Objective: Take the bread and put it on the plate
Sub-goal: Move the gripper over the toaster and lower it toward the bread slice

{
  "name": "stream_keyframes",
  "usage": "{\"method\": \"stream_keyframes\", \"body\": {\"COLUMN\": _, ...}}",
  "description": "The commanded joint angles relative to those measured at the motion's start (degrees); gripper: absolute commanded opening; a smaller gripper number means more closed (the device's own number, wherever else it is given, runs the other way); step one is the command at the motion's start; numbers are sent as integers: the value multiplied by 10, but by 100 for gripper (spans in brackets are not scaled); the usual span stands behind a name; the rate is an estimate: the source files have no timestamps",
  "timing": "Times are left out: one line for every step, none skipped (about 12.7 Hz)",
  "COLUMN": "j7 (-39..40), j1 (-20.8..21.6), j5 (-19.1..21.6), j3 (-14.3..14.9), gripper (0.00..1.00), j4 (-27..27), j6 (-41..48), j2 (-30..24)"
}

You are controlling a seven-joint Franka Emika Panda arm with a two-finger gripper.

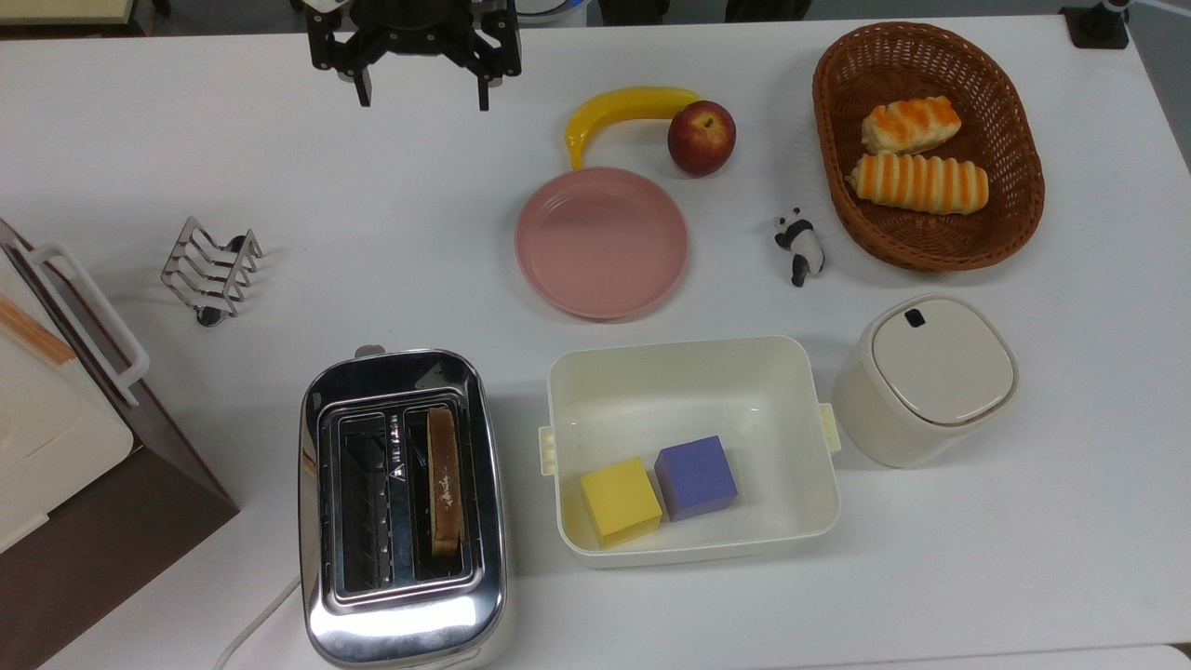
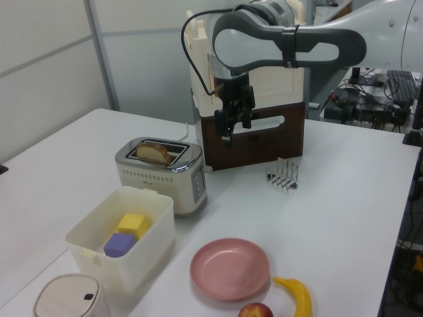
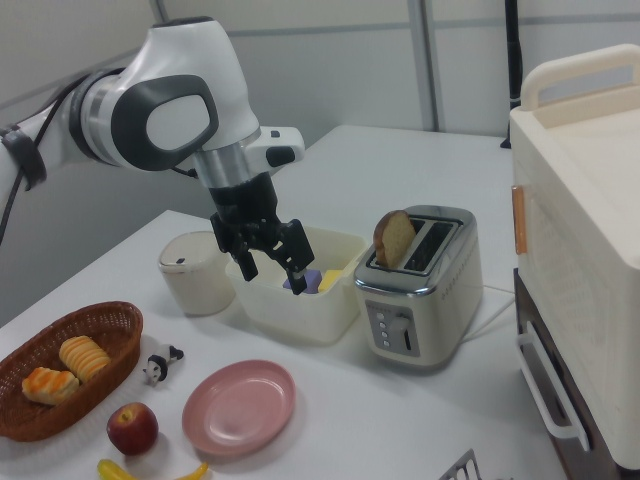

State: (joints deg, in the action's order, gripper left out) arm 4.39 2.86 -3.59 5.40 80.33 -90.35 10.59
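Your gripper [image 1: 421, 93], fingers spread and empty, hangs well apart from the bread [image 1: 445, 480], upright in the toaster [image 1: 402, 507] slot, long axis running near-to-far in the top view.

I count one slice of bread [image 1: 445, 479], one plate [image 1: 601, 242], two rolls [image 1: 916, 183], two blocks [image 1: 695, 477], one banana [image 1: 622, 112], one apple [image 1: 702, 138], one toaster [image 1: 402, 596], one tub [image 1: 689, 381].

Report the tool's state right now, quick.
Tool: open and empty, hanging in the air above the table, well clear of the bread standing in the toaster.
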Motion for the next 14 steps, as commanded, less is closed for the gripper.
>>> {"method": "stream_keyframes", "body": {"j7": 52, "j1": -20, "j5": 23, "j3": 3, "gripper": 100, "j4": 19, "j6": -2, "j2": -22}}
{"method": "stream_keyframes", "body": {"j7": 53, "j1": -18, "j5": 24, "j3": 0, "gripper": 100, "j4": 20, "j6": -2, "j2": -22}}
{"method": "stream_keyframes", "body": {"j7": 53, "j1": -17, "j5": 24, "j3": 0, "gripper": 100, "j4": 20, "j6": -3, "j2": -19}}
{"method": "stream_keyframes", "body": {"j7": 54, "j1": -18, "j5": 24, "j3": 0, "gripper": 100, "j4": 20, "j6": -8, "j2": -18}}
{"method": "stream_keyframes", "body": {"j7": 52, "j1": -18, "j5": 26, "j3": 0, "gripper": 100, "j4": 20, "j6": -17, "j2": -16}}
{"method": "stream_keyframes", "body": {"j7": 52, "j1": -18, "j5": 34, "j3": 0, "gripper": 100, "j4": 20, "j6": -30, "j2": -12}}
{"method": "stream_keyframes", "body": {"j7": 51, "j1": -19, "j5": 40, "j3": 0, "gripper": 100, "j4": 20, "j6": -58, "j2": -4}}
{"method": "stream_keyframes", "body": {"j7": 51, "j1": -20, "j5": 47, "j3": 0, "gripper": 100, "j4": 21, "j6": -91, "j2": 5}}
{"method": "stream_keyframes", "body": {"j7": 50, "j1": -20, "j5": 57, "j3": 0, "gripper": 100, "j4": 21, "j6": -118, "j2": 16}}
{"method": "stream_keyframes", "body": {"j7": 54, "j1": -20, "j5": 57, "j3": 0, "gripper": 100, "j4": 21, "j6": -143, "j2": 26}}
{"method": "stream_keyframes", "body": {"j7": 55, "j1": -20, "j5": 58, "j3": 0, "gripper": 100, "j4": 21, "j6": -176, "j2": 35}}
{"method": "stream_keyframes", "body": {"j7": 54, "j1": -19, "j5": 57, "j3": 0, "gripper": 100, "j4": 20, "j6": -203, "j2": 44}}
{"method": "stream_keyframes", "body": {"j7": 54, "j1": -19, "j5": 53, "j3": 1, "gripper": 100, "j4": 20, "j6": -251, "j2": 60}}
{"method": "stream_keyframes", "body": {"j7": 54, "j1": -18, "j5": 49, "j3": 1, "gripper": 100, "j4": 19, "j6": -276, "j2": 70}}
